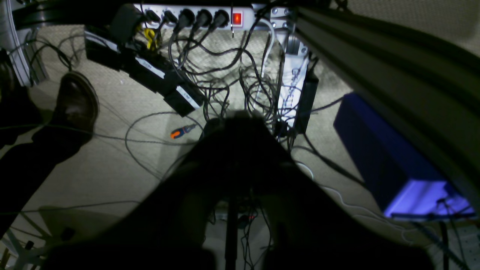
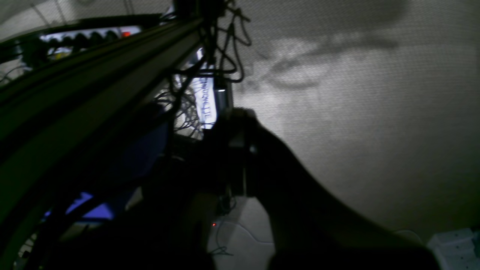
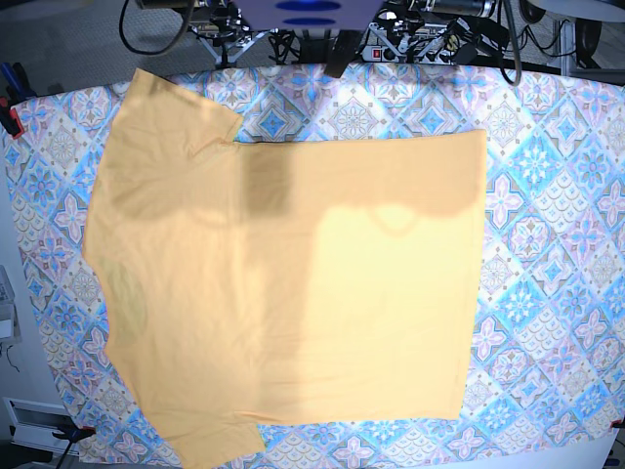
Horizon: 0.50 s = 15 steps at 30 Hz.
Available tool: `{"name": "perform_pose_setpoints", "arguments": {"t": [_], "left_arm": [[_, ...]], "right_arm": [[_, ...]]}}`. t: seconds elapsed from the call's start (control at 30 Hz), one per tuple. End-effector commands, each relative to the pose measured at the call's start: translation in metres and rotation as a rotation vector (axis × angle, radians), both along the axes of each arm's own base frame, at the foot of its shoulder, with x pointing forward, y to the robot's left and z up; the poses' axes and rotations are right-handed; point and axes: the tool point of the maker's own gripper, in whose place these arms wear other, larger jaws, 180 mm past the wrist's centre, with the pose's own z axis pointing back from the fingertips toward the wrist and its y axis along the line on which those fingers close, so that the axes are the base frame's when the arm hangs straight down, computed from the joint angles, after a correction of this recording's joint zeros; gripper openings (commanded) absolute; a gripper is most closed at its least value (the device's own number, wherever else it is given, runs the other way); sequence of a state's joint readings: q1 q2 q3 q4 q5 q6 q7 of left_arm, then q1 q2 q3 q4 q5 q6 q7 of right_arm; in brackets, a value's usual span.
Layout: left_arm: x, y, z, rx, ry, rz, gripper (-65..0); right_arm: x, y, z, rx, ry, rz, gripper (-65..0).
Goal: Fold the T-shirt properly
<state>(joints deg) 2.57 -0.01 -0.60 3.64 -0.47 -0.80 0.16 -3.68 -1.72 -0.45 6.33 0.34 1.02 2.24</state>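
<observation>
**A:** What are you looking at in the base view?

**B:** You are seeing the T-shirt (image 3: 293,283) lying flat on the tablecloth (image 3: 547,244). The shirt is pale orange-yellow, thin and soft, with no print; its sleeves are pointing toward the top and bottom edges, and its straight hem is running down the right side. The cloth beneath is showing blue-and-pink tile patterns. A grey shadow is falling across the shirt's upper part.

**A:** And the wrist views?

**B:** Both are pointing at the floor beside the table, not at the shirt. You are seeing the left gripper (image 1: 234,123) as a dark silhouette, jaws clenched together on nothing, above pale woven carpet (image 1: 112,172). A white power strip (image 1: 198,17) with a glowing red switch, tangled black cables (image 1: 225,82), an orange-handled screwdriver (image 1: 182,131), a brown leather shoe (image 1: 77,103) and a blue box (image 1: 390,161) are lying there. White lettering on a device is too blurred to read.

**A:** The right gripper (image 2: 236,123)?

**B:** Also a dark shape, clenched, holding nothing.
</observation>
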Motion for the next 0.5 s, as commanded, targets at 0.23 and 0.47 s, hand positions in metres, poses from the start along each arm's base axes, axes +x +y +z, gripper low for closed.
{"name": "perform_pose_setpoints", "arguments": {"t": [0.23,0.47], "left_arm": [[0.0,-0.001,0.0001,0.002,-0.003,-0.002,-65.0],[-0.0038,-0.0009,0.0001,0.002,0.001,-0.002,-65.0]], "right_arm": [[-0.0015,0.0,0.0001,0.0,-0.001,0.001,-65.0],[-0.0015,0.0,0.0001,0.0,-0.001,0.001,-65.0]]}}
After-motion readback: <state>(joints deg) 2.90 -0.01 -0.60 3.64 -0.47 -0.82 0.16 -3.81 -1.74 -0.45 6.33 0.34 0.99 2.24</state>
